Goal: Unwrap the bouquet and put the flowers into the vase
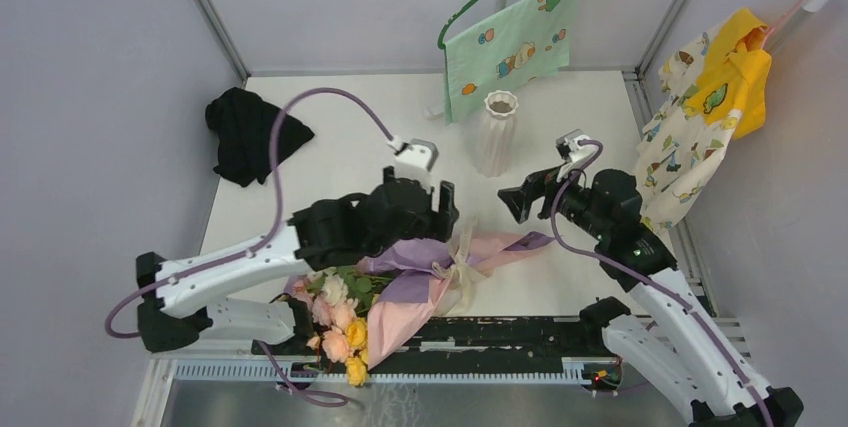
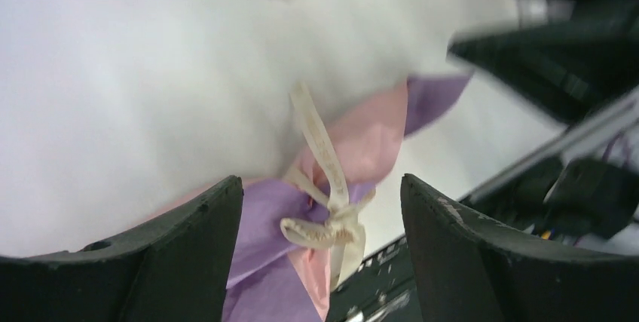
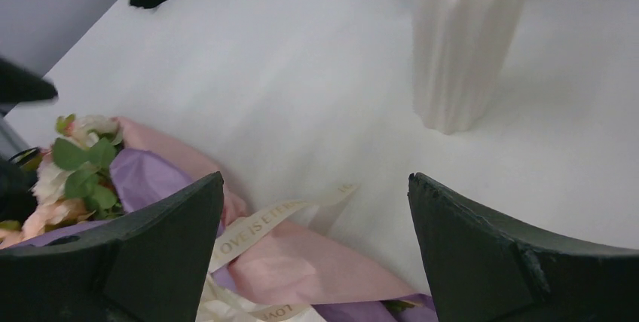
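Left gripper (image 2: pixel 320 186): your 2 black fingers (image 2: pixel 188 254) are filling the bottom of the left wrist view. They are standing wide apart and are gripping nothing.
Ribbon (image 2: pixel 325 157): it is showing in the gap between those fingers, cream, and it is tied in a knot around the purple and pink paper. The fingers are not touching the paper.
Right gripper (image 3: pixel 315 179): its jaws are also standing wide and are holding nothing. It is hovering over the table (image 1: pixel 340 147), near the narrow right end of the wrapping.
Bouquet (image 1: pixel 420 277): it is lying on its side at the near edge of the table, between your 2 arms, wrapped and tied. The left gripper is hanging over its far edge, close to the knot.
Flowers (image 1: pixel 338 319): pink, yellow and cream heads with green leaves are sticking out from the left end of the paper, beside the left arm's base.
Vase (image 1: pixel 497 132): white and ribbed, it is standing upright toward the far side of the table, well apart from the bouquet.
Black cloth (image 1: pixel 245 132): it is lying crumpled at the far left of the table.
Green printed cloth (image 1: pixel 510 42): it is hanging on a green hanger behind the vase.
Yellow and white garment (image 1: pixel 715 107): it is hanging at the right side.
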Robot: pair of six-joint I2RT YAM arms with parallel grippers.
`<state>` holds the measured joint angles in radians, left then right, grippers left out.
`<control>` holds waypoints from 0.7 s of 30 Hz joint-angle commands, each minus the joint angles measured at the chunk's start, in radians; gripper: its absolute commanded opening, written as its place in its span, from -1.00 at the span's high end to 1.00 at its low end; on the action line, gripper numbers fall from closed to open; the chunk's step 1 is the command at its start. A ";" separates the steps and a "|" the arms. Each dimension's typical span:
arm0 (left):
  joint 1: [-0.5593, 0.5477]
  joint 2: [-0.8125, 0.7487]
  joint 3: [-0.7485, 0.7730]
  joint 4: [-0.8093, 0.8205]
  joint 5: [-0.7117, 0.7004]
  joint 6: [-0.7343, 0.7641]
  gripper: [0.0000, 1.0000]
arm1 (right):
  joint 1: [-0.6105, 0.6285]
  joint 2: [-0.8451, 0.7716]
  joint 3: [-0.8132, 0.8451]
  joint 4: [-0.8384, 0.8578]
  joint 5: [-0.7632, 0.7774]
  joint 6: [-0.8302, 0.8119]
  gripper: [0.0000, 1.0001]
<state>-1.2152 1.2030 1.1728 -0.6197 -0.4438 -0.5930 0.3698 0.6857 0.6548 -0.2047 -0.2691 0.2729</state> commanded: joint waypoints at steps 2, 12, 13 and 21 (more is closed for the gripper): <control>-0.004 -0.140 0.142 -0.164 -0.467 -0.196 -0.64 | 0.183 0.062 0.131 0.011 0.064 -0.047 -0.96; -0.004 -0.184 0.346 -0.481 -0.794 -0.424 -0.64 | 0.821 0.593 0.493 -0.263 0.521 -0.264 -0.96; -0.005 -0.181 0.355 -0.504 -0.808 -0.437 -0.64 | 0.853 0.641 0.501 -0.281 0.533 -0.298 -0.96; -0.005 -0.173 0.399 -0.646 -0.903 -0.552 -0.65 | 1.014 0.810 0.443 -0.297 0.552 -0.371 -0.96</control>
<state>-1.2152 1.0374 1.5345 -1.1904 -1.2369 -1.0321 1.3434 1.4956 1.1141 -0.4850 0.2302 -0.0345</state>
